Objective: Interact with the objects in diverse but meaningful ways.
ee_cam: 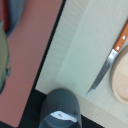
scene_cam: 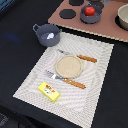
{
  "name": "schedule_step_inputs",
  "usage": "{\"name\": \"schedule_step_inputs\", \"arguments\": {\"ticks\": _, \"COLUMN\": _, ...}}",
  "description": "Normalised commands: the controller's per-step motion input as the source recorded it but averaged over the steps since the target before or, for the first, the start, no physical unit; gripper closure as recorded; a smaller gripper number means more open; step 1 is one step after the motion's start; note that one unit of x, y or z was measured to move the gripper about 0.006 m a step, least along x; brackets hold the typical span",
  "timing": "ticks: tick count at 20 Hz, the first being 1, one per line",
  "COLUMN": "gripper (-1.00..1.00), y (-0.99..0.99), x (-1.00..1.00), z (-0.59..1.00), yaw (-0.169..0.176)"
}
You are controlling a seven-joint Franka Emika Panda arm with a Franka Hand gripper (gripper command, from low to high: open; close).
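You see a grey pot (scene_cam: pixel 47 35) at the far left corner of a pale mat (scene_cam: pixel 95 85). It has two small handles, and something white (scene_cam: pixel 49 36) lies inside it. In the wrist view the pot (ee_cam: pixel 61 107) sits just off the mat's (ee_cam: pixel 80 50) edge, and the white bit (ee_cam: pixel 61 115) shows in it.

A round tan plate (scene_cam: pixel 68 65) rests in the middle of the mat. A knife (scene_cam: pixel 79 57) with an orange handle lies on the far side of the plate, just beside it. A fork (scene_cam: pixel 65 79) with an orange handle lies on the near side, also just beside it. In the wrist view you see the knife (ee_cam: pixel 109 59) next to the plate's (ee_cam: pixel 120 75) rim.

A yellow box (scene_cam: pixel 49 91) lies flat near the mat's near left corner, well apart from the plate.

Farther back, a brown board (scene_cam: pixel 107 25) with dark round spots sits on the dark tabletop (scene_cam: pixel 15 60). A small grey pan (scene_cam: pixel 91 13) stands on it, with a red tomato (scene_cam: pixel 89 10) inside. A pale bowl (scene_cam: pixel 123 16) stands at the far right edge of the exterior view.

You cannot see the claw in either view, so you cannot tell how open it is or if it holds anything.
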Motion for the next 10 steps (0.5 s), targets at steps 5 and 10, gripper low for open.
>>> {"name": "schedule_step_inputs", "arguments": {"ticks": 5, "gripper": -1.00, "y": -0.95, "x": 0.29, "z": 0.10, "yaw": 0.000}}
{"name": "schedule_step_inputs", "arguments": {"ticks": 10, "gripper": -1.00, "y": -0.85, "x": 0.25, "z": 0.55, "yaw": 0.000}}
